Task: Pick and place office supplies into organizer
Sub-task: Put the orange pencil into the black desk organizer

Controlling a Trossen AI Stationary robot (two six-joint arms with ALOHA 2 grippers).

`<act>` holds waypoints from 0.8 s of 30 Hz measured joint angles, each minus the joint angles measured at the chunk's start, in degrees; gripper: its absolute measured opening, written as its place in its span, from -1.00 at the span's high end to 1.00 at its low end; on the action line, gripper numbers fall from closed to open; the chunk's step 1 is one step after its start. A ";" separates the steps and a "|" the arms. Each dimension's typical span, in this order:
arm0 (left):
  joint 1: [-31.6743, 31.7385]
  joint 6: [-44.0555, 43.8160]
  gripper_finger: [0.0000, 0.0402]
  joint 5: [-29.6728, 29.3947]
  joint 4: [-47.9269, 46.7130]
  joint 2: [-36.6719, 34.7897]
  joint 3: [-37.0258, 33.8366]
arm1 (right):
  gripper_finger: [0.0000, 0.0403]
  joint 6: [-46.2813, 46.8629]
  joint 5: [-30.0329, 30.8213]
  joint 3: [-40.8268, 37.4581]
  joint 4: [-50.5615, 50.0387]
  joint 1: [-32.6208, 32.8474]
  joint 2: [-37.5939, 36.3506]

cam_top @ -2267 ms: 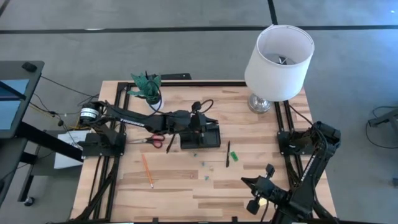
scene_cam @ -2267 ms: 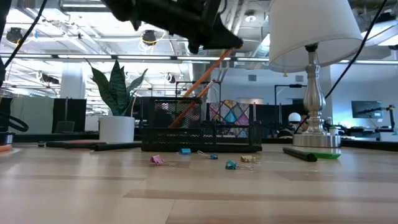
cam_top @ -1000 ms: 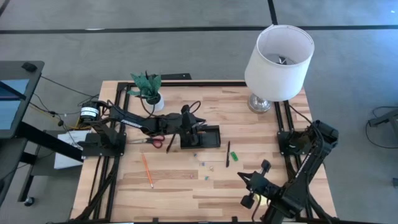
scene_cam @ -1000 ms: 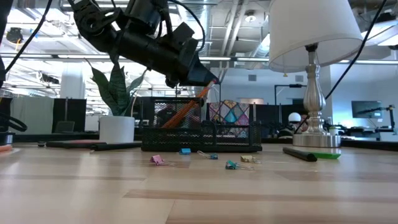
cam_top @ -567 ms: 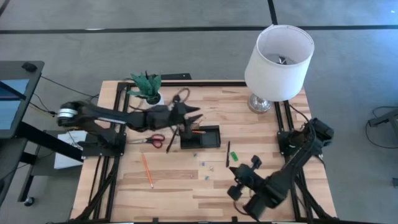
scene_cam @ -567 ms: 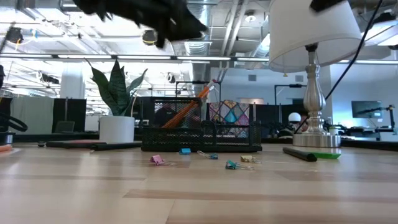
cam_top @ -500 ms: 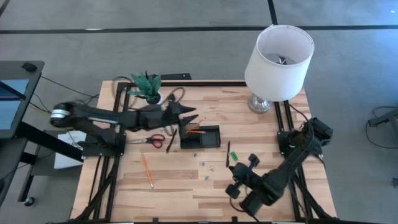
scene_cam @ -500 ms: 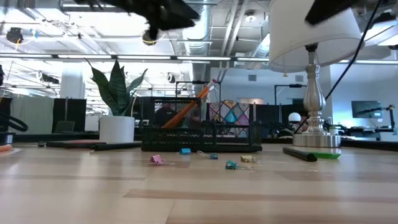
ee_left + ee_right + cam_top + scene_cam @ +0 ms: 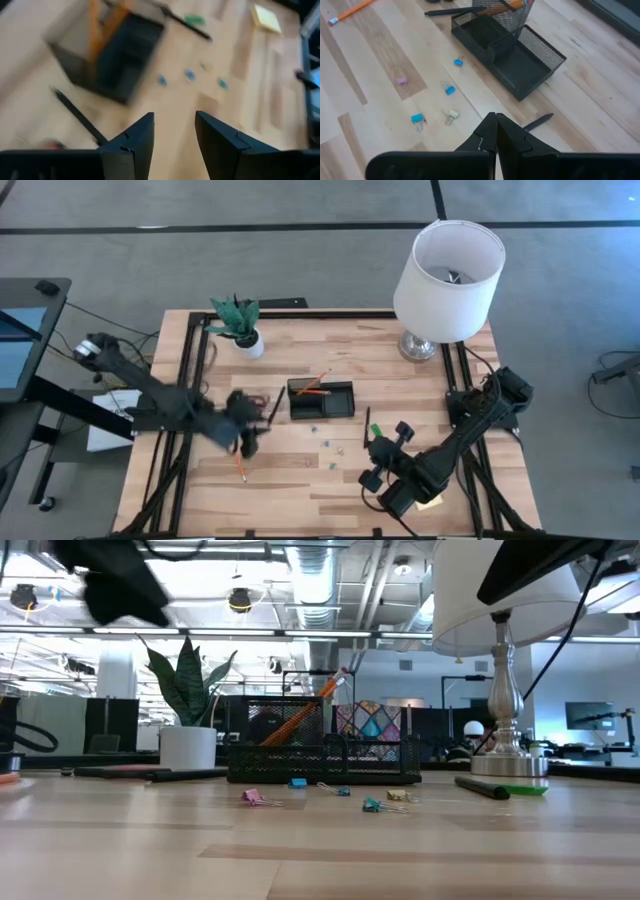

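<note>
The black mesh organizer [image 9: 321, 400] sits mid-table with two orange pencils [image 9: 300, 716] leaning in its tall compartment. A third orange pencil [image 9: 350, 12] and a black pen [image 9: 274, 408] lie on the table to its left. Another pen [image 9: 366, 426] and the green block [image 9: 376, 430] lie to its right, small clips [image 9: 450, 90] in front, and the yellow pad [image 9: 267, 18] near the right arm. My left gripper [image 9: 174, 135] hovers open over the left pencil, holding nothing. My right gripper [image 9: 495, 127] is shut and empty, near the clips. The left arm hides the scissors.
A white-shaded lamp [image 9: 448, 275] stands at the far right corner and a potted plant [image 9: 240, 325] at the far left. Black frame rails [image 9: 170, 450] run along both table sides. Bare wood lies along the near edge.
My left gripper let go of an orange pencil in the organizer, rose, and swung fast toward the table's left and near side. The pencil stayed leaning in the organizer. My right arm reached from the near right corner toward the clips and the pen.
</note>
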 joint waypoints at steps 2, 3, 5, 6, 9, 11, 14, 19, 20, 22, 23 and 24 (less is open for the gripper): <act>-4.87 -6.84 0.31 -1.84 0.04 3.18 0.18 | 1.00 -1.91 0.02 0.00 -0.01 -0.22 0.00; -7.24 -10.51 0.31 -2.64 0.27 4.98 0.40 | 1.00 -3.02 0.01 0.00 -0.01 -0.30 0.00; -11.24 -17.81 0.31 -3.98 1.61 8.39 0.77 | 1.00 -5.36 0.26 0.00 -0.01 -0.71 0.00; -13.01 -21.35 0.31 -4.19 2.46 10.17 0.94 | 1.00 -6.27 0.34 0.00 0.01 -1.04 0.00; -16.82 -32.08 0.31 -2.50 3.35 16.05 1.93 | 1.00 -7.30 0.37 0.00 0.01 -2.59 0.00; -18.37 -38.98 0.31 1.38 3.35 20.01 2.85 | 1.00 -7.39 0.28 0.00 -0.01 -3.85 0.00; -19.97 -45.52 0.31 7.87 3.25 26.39 4.87 | 1.00 -10.00 0.27 0.00 0.01 -5.86 0.00; -20.55 -47.98 0.31 14.25 -3.07 34.26 10.99 | 1.00 -14.77 0.23 0.00 0.01 -9.06 0.00; -20.55 -48.39 0.31 15.19 -5.21 35.14 12.43 | 1.00 -14.81 0.23 0.00 0.01 -9.65 0.00; -20.57 -50.23 0.31 16.15 -10.39 36.37 15.32 | 1.00 -14.91 0.23 0.00 0.01 -10.74 0.00; -20.76 -51.97 0.31 16.18 -13.20 36.74 16.52 | 1.00 -14.94 0.22 0.00 0.01 -11.27 0.00; -21.08 -53.75 0.31 15.79 -15.74 37.04 17.49 | 1.00 -14.94 0.20 0.00 0.01 -11.76 0.00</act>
